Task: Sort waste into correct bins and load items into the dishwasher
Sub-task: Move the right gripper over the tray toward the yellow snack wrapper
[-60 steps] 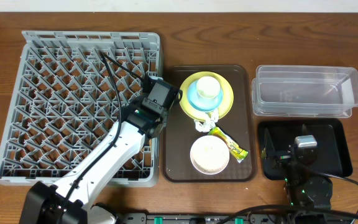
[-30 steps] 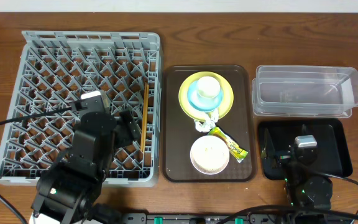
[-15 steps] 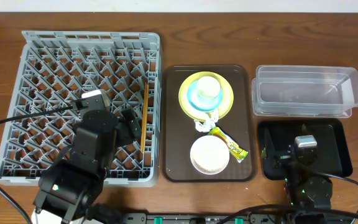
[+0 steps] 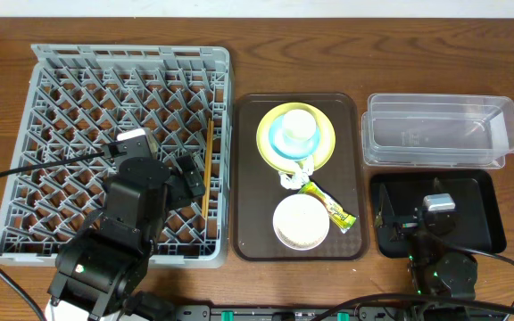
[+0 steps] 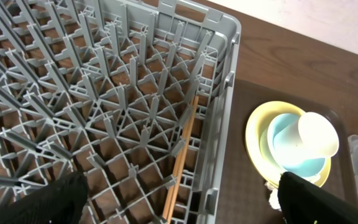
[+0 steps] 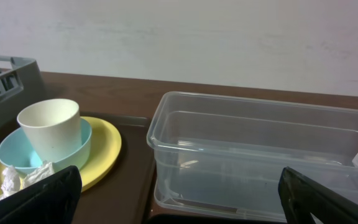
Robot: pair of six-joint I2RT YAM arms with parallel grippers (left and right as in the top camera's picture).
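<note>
At the left of the bench, the grey dish rack (image 4: 25, 152) holds the two chopsticks (image 4: 207, 169). They lie flat against its right wall, with their long axis running from the far side toward the near side. The left end effector (image 5: 179, 190) hovers over them with its fingers spread wide on either side and grasps nothing.

To its right sits the brown serving tray (image 4: 239, 178), which carries everything not yet sorted. At the far end, the yellow-green plate (image 4: 327, 143) has the light blue bowl (image 4: 277, 135) on it, and the white cup (image 4: 300, 125) stands upright in the bowl. The crumpled tissue (image 4: 293, 175) touches the plate's near rim. The snack wrapper (image 4: 333, 210) lies just beyond the tissue, its long axis slanting from the tissue down toward the tray's near right corner. The white bowl (image 4: 301, 223) sits beside the wrapper at the near end.

The right end effector (image 6: 179, 202) is also released and empty. It rests over the black tray (image 4: 482, 201), facing forward toward the clear tub.

The wrapper appears closer to the right arm than to the left (the plate stack looks about equally reachable for both). The wrapper would therefore likely fall to the right arm, reaching left. The clear tub (image 4: 440, 134) stands just behind the black tray.

The wrapper's print is too small to read. A pale label on the tub is also illegible, and no brand shows anywhere.
</note>
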